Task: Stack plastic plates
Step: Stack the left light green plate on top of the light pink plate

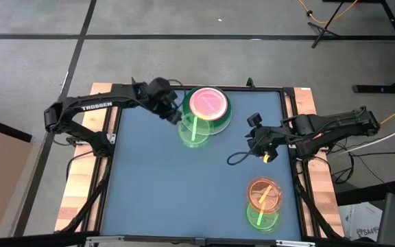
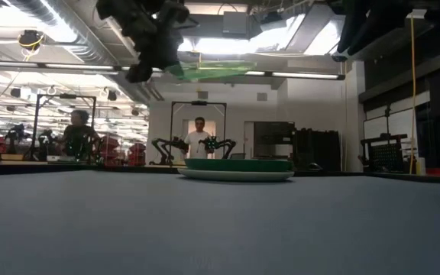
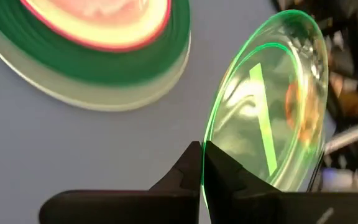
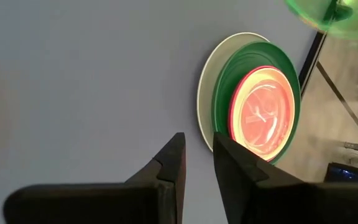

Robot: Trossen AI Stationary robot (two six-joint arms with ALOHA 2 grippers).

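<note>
The left claw [image 3: 202, 163] was clamped on the rim of a clear green round plate [image 3: 272, 106], lifted just beside the stack of round plastic plates [image 1: 207, 108] on the smooth bench [image 1: 170, 185]. The right claw [image 4: 197, 152], slightly apart, waited well away from the stack.

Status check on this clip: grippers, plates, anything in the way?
Left gripper shut on green plate, lifted beside the stack. Right gripper empty, waiting at right edge. Path clear.

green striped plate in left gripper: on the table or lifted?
Lifted. The left gripper pinches the translucent green plate by its rim; low view shows it high above the table.
</note>
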